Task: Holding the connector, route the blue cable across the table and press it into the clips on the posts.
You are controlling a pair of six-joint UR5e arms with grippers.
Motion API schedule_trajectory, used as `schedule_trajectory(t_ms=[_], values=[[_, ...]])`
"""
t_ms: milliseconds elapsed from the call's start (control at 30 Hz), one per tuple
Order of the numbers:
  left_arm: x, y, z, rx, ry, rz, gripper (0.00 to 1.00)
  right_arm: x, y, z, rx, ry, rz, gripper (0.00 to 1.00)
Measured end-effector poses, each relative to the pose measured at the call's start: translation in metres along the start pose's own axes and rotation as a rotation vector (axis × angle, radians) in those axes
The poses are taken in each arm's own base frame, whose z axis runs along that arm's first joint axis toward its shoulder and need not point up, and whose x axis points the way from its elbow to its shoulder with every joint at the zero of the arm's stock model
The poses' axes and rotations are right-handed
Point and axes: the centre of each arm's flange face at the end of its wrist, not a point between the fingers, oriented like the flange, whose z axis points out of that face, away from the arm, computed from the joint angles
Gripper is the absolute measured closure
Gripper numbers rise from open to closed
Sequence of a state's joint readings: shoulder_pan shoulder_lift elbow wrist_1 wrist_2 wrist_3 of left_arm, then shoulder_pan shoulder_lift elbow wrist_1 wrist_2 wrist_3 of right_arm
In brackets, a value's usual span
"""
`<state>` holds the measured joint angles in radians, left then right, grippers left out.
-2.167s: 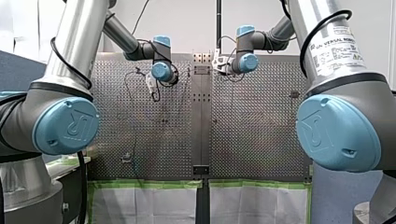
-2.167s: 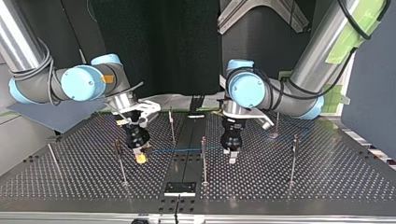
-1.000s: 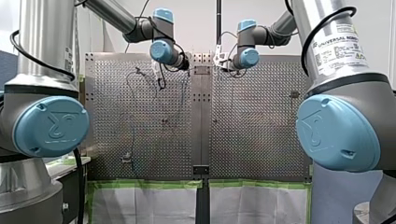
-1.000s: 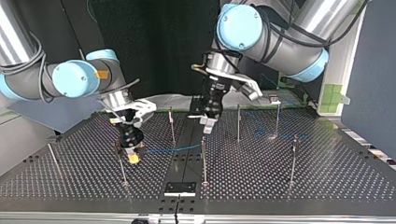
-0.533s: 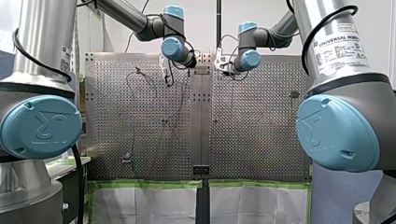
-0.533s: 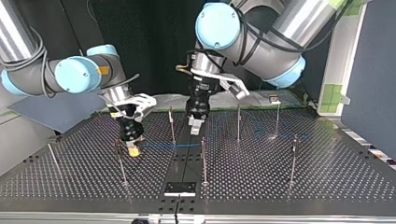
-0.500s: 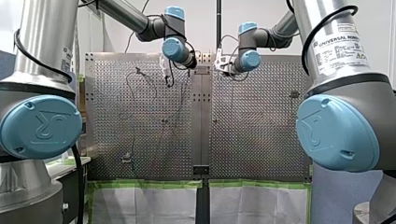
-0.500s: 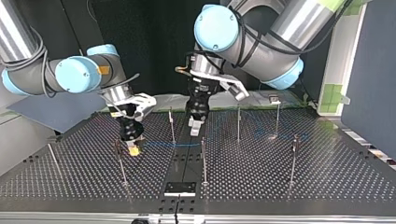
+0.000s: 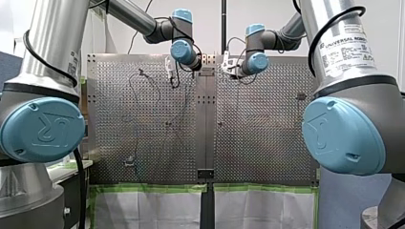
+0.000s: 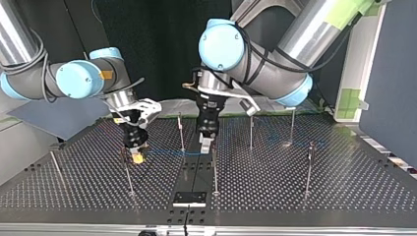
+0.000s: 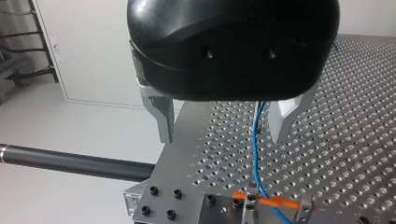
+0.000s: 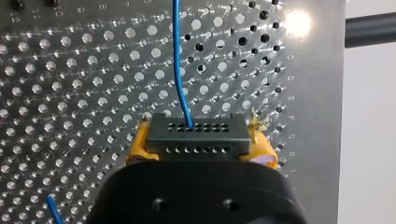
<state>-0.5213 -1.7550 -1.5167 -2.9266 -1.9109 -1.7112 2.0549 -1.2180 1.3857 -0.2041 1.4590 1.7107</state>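
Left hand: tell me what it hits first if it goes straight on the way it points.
Likely the blue cable, which runs between the fingers of the open left hand. Beyond it lies the perforated table. Depth is hard to judge.

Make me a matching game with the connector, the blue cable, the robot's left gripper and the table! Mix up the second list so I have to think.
Things:
1. connector
2. blue cable
3. left gripper
4. table

Clues:
A. fingers apart, not squeezing anything
B. full of little round holes
C. squeezed between the right gripper's yellow pads
D. thin line coming out of the connector

Pairs: 1-C, 2-D, 3-A, 4-B
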Motion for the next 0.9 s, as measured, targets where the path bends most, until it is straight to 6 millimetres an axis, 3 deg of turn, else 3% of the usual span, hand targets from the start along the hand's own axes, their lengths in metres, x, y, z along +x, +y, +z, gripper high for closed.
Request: schedule_trajectory(t_ms=[667, 900], values=[[0.021, -0.022, 0.04, -0.043, 0.041, 0.075, 0.0, 0.0, 0.003, 0.0, -0.005, 0.0, 0.0, 1.0], [0.011, -0.028, 0.052, -0.055, 0.005, 0.063, 0.0, 0.0, 0.003, 0.001, -0.005, 0.001, 0.0, 1.0]])
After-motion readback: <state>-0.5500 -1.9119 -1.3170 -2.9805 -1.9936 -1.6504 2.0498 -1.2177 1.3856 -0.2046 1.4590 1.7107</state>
